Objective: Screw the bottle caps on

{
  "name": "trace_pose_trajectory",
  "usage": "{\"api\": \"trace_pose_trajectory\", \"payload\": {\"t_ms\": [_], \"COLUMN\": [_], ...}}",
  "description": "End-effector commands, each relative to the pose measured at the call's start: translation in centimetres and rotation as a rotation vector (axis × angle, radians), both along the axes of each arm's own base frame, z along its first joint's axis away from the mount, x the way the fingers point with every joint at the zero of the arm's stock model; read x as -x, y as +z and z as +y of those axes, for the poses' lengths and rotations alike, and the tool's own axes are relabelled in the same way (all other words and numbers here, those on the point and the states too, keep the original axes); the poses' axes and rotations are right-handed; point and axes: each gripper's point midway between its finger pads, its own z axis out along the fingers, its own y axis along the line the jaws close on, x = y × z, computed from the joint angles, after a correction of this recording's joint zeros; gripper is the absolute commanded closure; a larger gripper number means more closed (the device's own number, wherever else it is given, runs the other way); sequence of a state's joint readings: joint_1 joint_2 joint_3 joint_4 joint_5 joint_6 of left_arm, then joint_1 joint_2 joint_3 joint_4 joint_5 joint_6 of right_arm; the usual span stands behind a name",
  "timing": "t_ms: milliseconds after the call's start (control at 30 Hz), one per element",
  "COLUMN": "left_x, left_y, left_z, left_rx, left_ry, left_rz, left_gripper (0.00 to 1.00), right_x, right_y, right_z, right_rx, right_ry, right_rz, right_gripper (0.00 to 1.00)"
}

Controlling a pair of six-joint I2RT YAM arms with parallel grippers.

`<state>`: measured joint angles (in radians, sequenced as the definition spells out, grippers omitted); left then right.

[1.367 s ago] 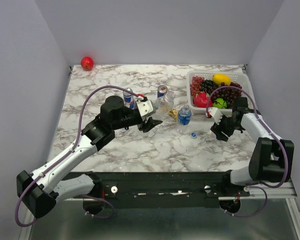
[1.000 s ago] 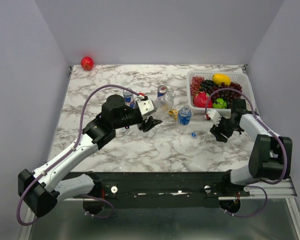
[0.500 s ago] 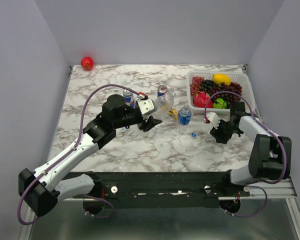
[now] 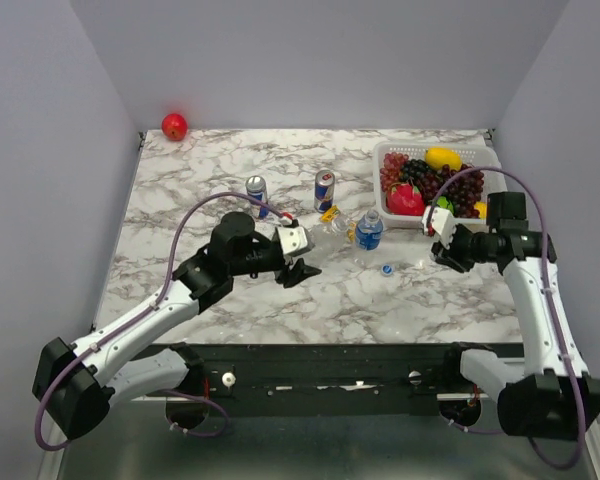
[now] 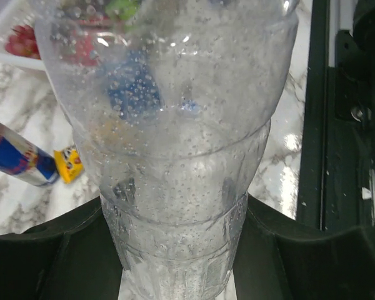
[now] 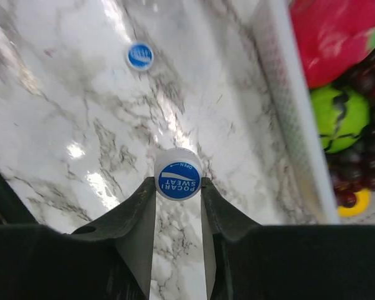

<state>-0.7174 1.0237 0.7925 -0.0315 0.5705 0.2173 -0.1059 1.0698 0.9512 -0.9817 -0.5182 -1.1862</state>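
A clear, wet bottle (image 5: 169,125) fills the left wrist view, and my left gripper (image 5: 178,209) is shut on its narrow lower part. In the top view that gripper (image 4: 302,268) hangs left of centre over the marble. My right gripper (image 6: 178,182) is shut on a white bottle cap (image 6: 178,175) with a blue printed top, held above the table beside the fruit basket. From above, the right gripper (image 4: 440,248) sits just in front of the basket. A loose blue cap (image 4: 387,268) (image 6: 140,55) lies on the marble. A blue-labelled bottle (image 4: 368,232) stands near the middle.
Two blue-and-silver cans (image 4: 257,190) (image 4: 324,188) stand behind the left gripper, with a small yellow object (image 4: 329,213) beside them. The white fruit basket (image 4: 381,152) (image 6: 289,94) holds grapes and other fruit at the back right. A red ball (image 4: 174,126) lies in the far left corner.
My right gripper closed on the white cap and lifted it up and to the right, toward the basket. The left arm drew back toward the near edge, uncovering more of the left can.
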Motion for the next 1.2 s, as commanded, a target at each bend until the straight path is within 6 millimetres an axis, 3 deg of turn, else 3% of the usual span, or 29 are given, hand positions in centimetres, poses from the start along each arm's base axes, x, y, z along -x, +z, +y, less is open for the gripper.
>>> {"api": "trace_pose_trajectory", "payload": {"t_ms": [0, 67, 100, 200, 233, 333, 467, 733, 933, 1167], "left_x": [2.5, 3.1, 3.3, 4.2, 4.4, 4.7, 5.0, 4.9, 4.9, 4.7], "left_y": [-1.4, -2.0, -2.1, -2.9, -3.0, -3.4, -3.7, -3.6, -3.7, -3.6], "left_z": [-0.7, -1.0, -1.2, -1.5, -1.6, -1.6, -1.5, -1.2, -1.1, -1.0], "left_rx": [0.059, 0.072, 0.079, 0.091, 0.095, 0.102, 0.097, 0.083, 0.072, 0.062], "left_ry": [-0.081, -0.101, -0.11, -0.135, -0.142, -0.141, -0.147, -0.148, -0.146, -0.141], "left_rz": [-0.034, -0.053, -0.063, -0.077, -0.083, -0.084, -0.099, -0.141, -0.145, -0.153], "left_gripper": [1.0, 1.0, 1.0, 1.0, 1.0, 1.0, 1.0, 1.0, 1.0, 1.0], "right_x": [5.7, 7.2, 7.4, 8.5, 9.1, 9.8, 9.5, 10.5, 10.3, 10.9], "right_y": [8.5, 11.3, 14.3, 18.1, 20.6, 22.9, 23.7, 22.1, 22.6, 21.4], "right_z": [6.0, 8.5, 9.3, 12.3, 13.5, 15.9, 17.6, 21.1, 22.4, 23.3], "right_rx": [-0.235, -0.292, -0.331, -0.424, -0.448, -0.465, -0.438, -0.345, -0.337, -0.274], "right_ry": [0.104, 0.183, 0.181, 0.248, 0.31, 0.407, 0.472, 0.65, 0.685, 0.734], "right_rz": [0.004, 0.0, -0.036, -0.013, -0.055, -0.042, -0.053, -0.034, -0.066, -0.071], "right_gripper": [0.69, 0.69, 0.69, 0.69, 0.7, 0.7, 0.7, 0.7, 0.7, 0.69]}}
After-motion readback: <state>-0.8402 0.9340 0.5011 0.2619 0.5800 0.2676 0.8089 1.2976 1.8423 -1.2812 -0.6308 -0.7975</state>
